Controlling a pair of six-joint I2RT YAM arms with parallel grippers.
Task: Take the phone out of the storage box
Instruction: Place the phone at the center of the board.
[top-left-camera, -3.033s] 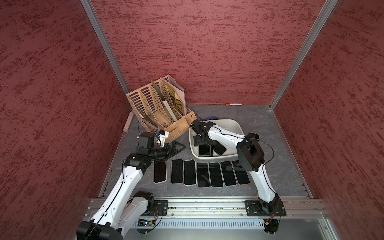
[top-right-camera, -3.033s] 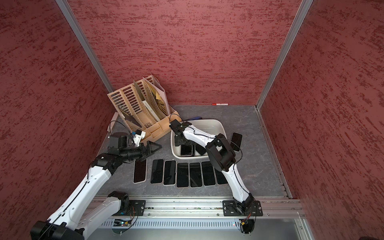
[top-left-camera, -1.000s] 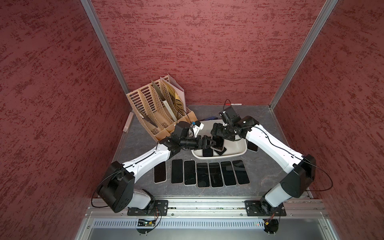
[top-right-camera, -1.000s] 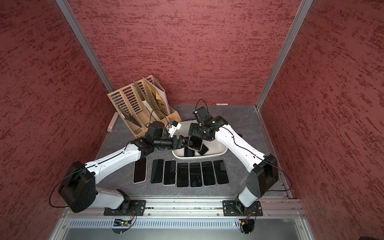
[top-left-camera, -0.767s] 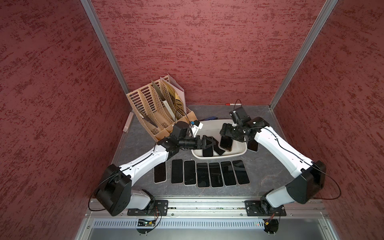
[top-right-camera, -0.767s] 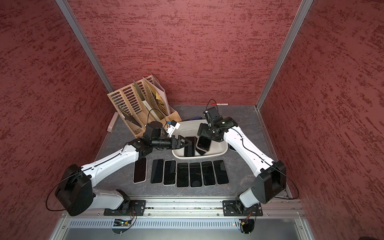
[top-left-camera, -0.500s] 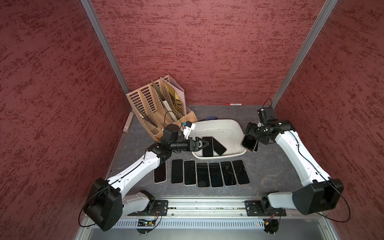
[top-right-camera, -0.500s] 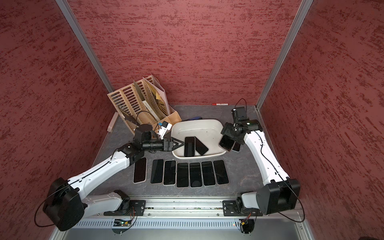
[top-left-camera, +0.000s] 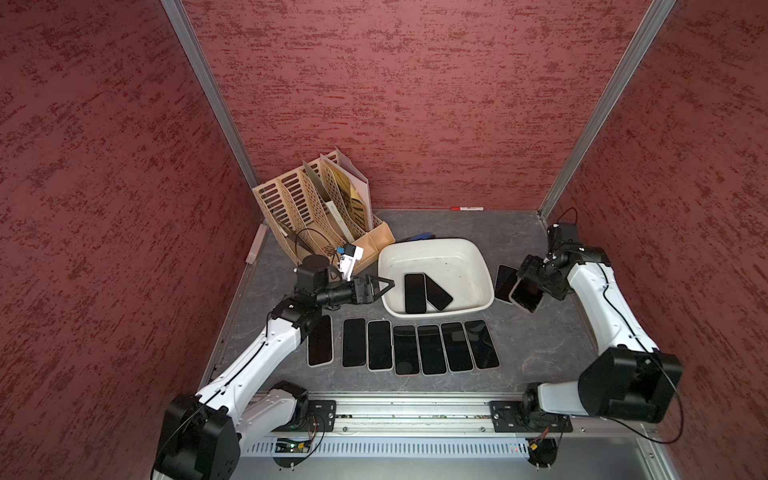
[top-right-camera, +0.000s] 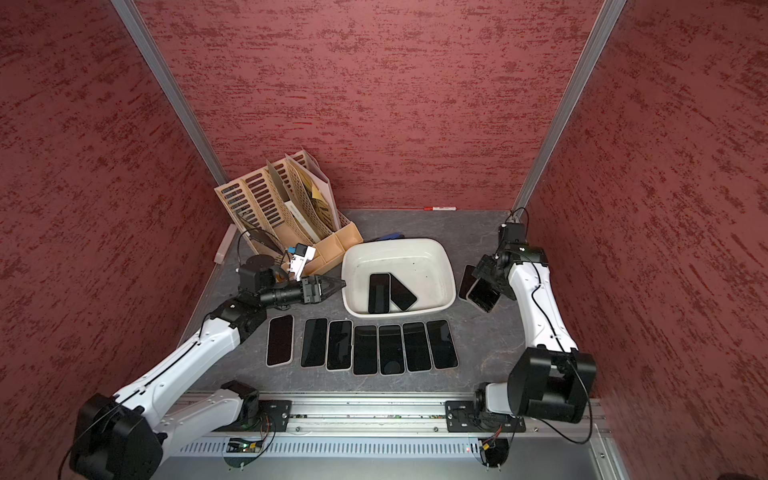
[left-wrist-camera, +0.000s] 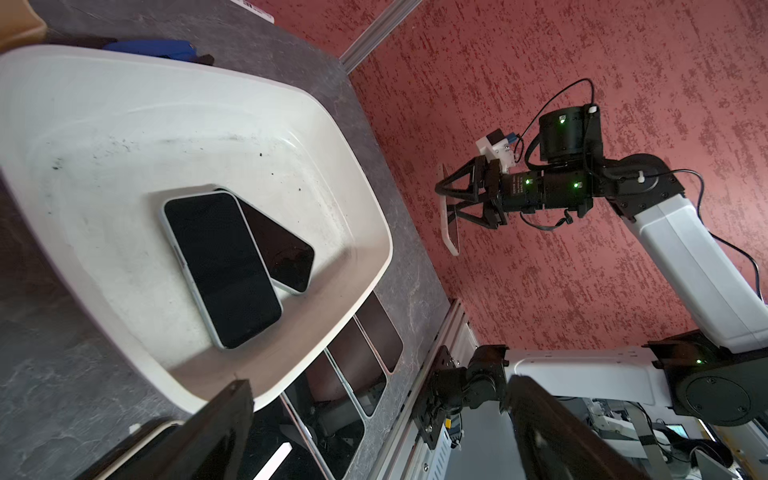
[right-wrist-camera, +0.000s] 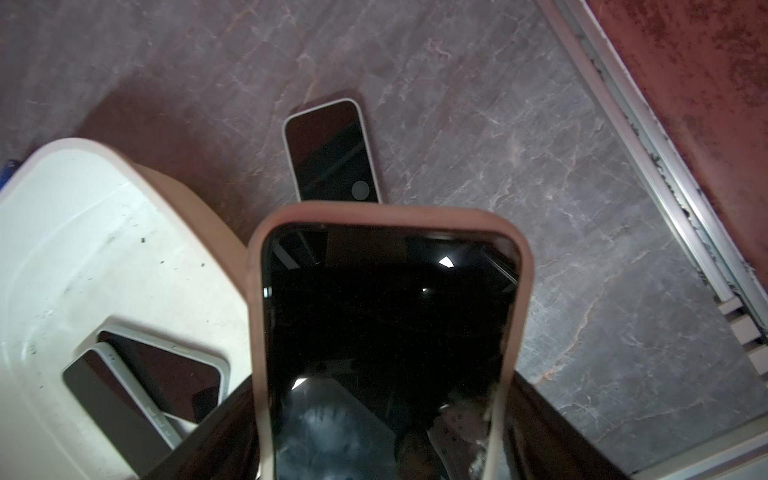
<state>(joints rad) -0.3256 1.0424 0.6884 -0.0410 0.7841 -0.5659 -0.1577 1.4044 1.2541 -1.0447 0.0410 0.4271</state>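
Beside the off-white storage box (top-left-camera: 457, 266), pale-cased phone (right-wrist-camera: 386, 332) clamped in right fingers (right-wrist-camera: 208, 449), left fingers (left-wrist-camera: 216, 428) apart.

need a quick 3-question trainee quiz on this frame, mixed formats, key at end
1. How many black-screened phones lie inside the shallow off-white plastic storage box?
2. True or false: the left gripper is open and empty.
3. The pale-cased phone in the right gripper is: A) inside the box; B) outside it, above the grey table; C) in the beige slotted organizer.
Key: 1) two; 2) true; 3) B.
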